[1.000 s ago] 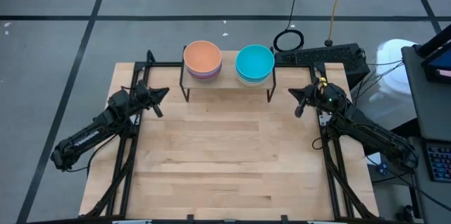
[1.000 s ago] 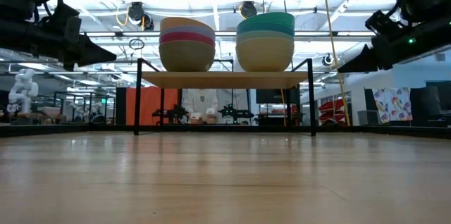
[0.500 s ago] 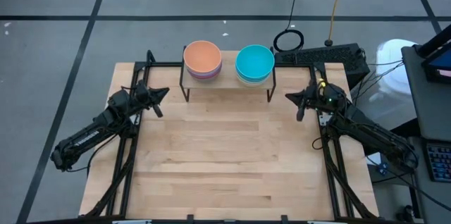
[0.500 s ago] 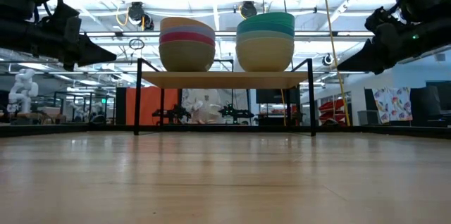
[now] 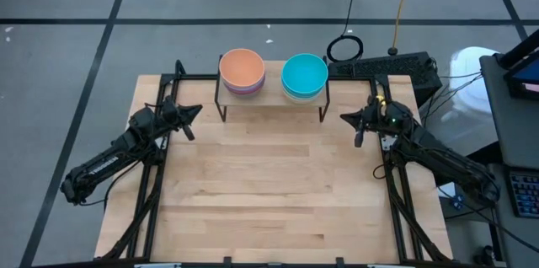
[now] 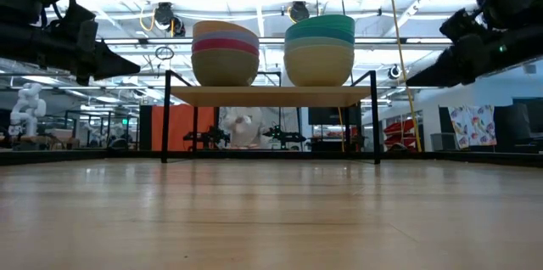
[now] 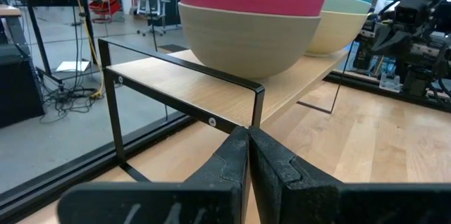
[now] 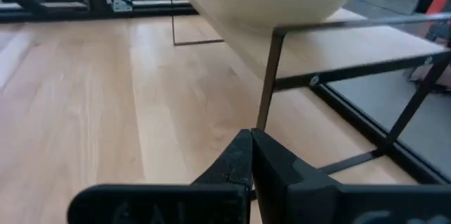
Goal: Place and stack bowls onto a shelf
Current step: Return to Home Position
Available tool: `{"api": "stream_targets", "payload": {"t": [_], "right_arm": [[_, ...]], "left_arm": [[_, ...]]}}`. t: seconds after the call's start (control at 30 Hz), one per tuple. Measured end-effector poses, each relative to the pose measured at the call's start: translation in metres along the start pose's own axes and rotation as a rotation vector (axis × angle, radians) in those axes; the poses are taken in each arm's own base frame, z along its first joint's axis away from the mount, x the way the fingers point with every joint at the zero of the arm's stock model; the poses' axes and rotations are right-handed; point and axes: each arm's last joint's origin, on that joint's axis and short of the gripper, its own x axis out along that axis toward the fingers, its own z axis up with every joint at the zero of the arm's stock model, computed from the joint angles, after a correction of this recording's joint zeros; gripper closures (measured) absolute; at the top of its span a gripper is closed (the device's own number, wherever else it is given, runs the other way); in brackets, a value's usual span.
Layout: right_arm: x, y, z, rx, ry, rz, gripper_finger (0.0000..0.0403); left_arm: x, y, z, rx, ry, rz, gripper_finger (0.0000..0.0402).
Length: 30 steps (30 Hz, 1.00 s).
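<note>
shelf (image 5: 273, 90) of stacked bowls (image 5: 242, 69) stands between clenched left tool (image 5: 197, 109) and clenched right tool (image 5: 344, 117).

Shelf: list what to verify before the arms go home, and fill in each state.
1. Left stack sits level on the shelf: ok.
2. Right stack sits level on the shelf: ok.
3. Left claw shut, empty, apart from the shelf's leg: ok.
4. Right claw shut, empty, apart from the shelf's leg: ok.
5. Bowl count in the right stack: cannot tell, its rims overlap in the low view.
</note>
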Motion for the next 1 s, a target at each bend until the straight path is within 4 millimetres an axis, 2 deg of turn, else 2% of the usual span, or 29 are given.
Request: {"api": "stream_targets", "payload": {"t": [0.1,0.2,0.37,0.6,0.8,1.0], "right_arm": [[0.006,0.001,-0.018,0.006,0.006,0.018,0.0403],[0.007,0.002,-0.013,0.03,-0.108,0.065,0.0403],[0.007,0.002,-0.01,-0.015,-0.142,0.08,0.0403],[0.007,0.002,-0.01,-0.016,-0.14,0.08,0.0403],[0.007,0.002,-0.012,0.099,-0.118,0.088,0.0403],[0.007,0.002,-0.012,0.121,-0.118,0.089,0.0403]], "left_arm": [[0.0,0.0,0.0,0.0,0.0,0.0,0.0382],[0.0,0.0,0.0,0.0,-0.001,0.0,0.0382],[0.0,0.0,0.001,0.0,-0.007,0.001,0.0382],[0.0,0.0,0.001,0.001,-0.008,0.001,0.0382],[0.0,0.0,0.001,0.0,-0.007,0.001,0.0382],[0.0,0.0,0.001,0.0,-0.007,0.001,0.0382]]}}
